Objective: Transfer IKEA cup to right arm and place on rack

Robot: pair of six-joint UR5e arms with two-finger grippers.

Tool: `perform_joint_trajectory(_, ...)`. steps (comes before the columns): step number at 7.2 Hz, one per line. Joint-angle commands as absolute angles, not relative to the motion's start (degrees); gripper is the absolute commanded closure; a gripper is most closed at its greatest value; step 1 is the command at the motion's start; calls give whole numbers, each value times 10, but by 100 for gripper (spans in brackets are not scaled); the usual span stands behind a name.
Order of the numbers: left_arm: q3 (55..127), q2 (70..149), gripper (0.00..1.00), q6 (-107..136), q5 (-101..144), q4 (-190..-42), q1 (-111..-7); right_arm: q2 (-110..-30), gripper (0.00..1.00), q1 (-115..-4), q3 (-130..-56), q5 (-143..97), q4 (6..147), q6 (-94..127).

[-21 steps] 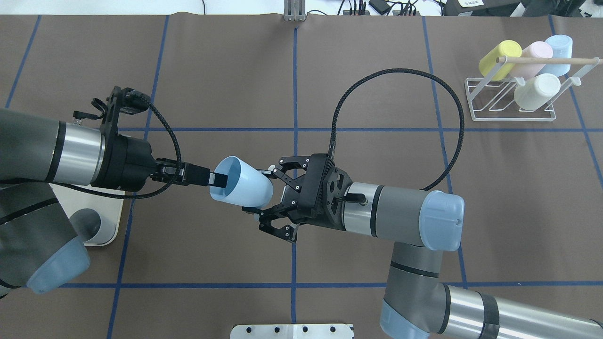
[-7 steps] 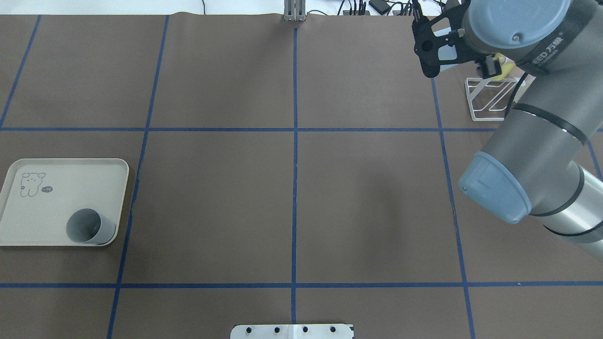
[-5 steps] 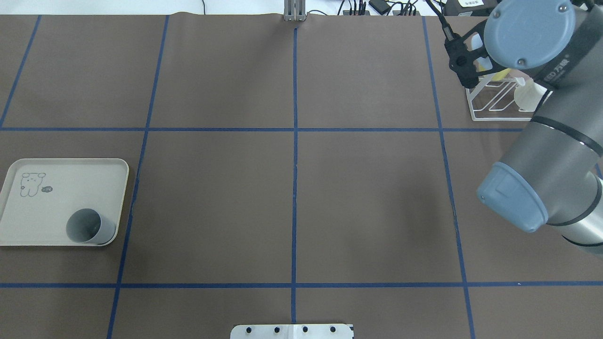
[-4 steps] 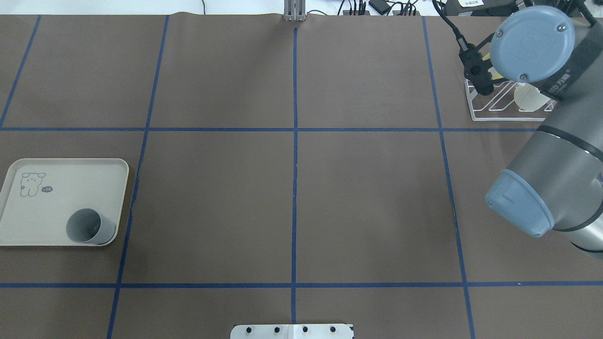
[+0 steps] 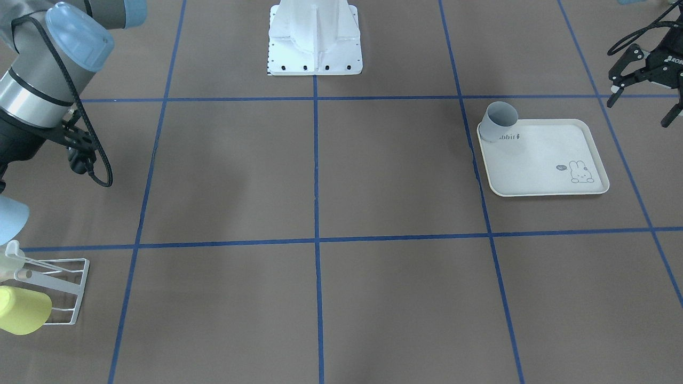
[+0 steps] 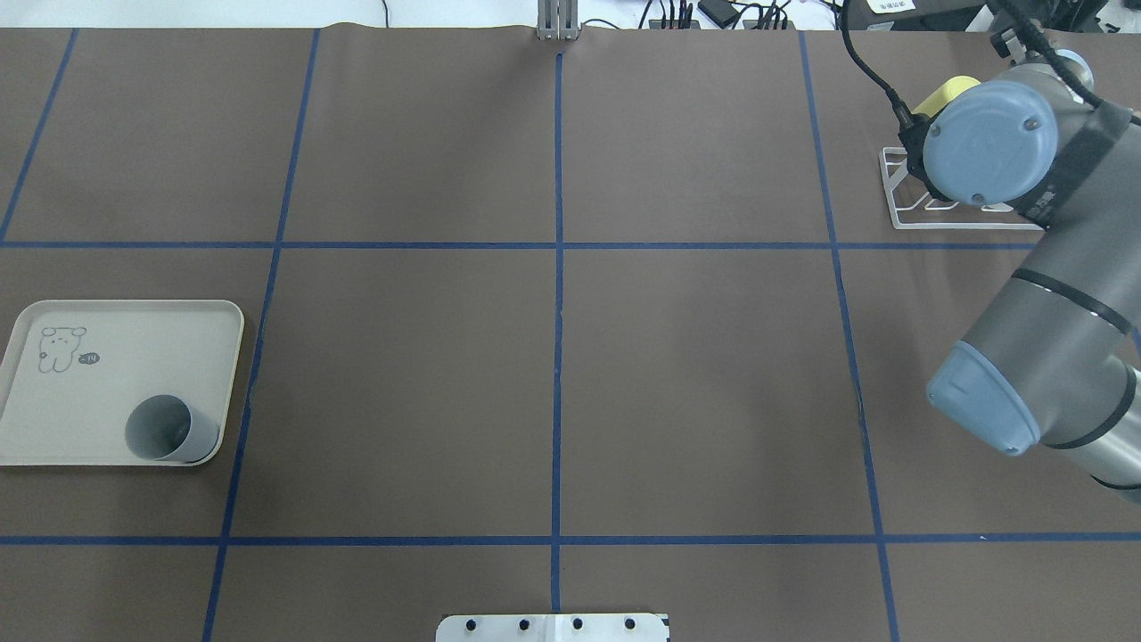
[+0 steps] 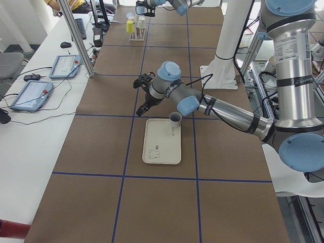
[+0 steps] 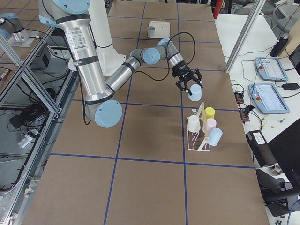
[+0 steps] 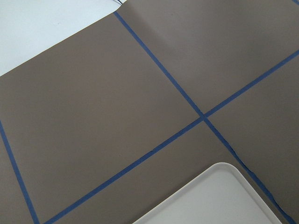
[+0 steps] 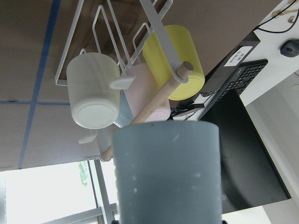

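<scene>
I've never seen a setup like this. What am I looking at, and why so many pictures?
A left arm and a right arm of one robot share a brown table. Several cameras caught them at one moment: one overhead, one facing the robot, one at each table end and one on each wrist. The right pincer holds a light blue cup close to a white wire rack that carries a yellow cup, pink cup, white cup and blue cup. The left pincer is open and empty, hovering near a cream tray with a grey cup in its corner. Blue tape lines cross the table.
</scene>
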State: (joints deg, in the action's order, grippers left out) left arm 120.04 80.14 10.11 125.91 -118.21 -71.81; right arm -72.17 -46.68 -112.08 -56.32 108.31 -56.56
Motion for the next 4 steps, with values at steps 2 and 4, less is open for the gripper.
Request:
perform_joint_trajectory(2,1201,801,0,101,1259,-1182,-718,-744,77,-436,-1075,-506,1036,-535)
perform_joint_trajectory(4,1201,801,0,101,1259,-1182,-718,-761,76,-433,-1075,-504,1035,-536)
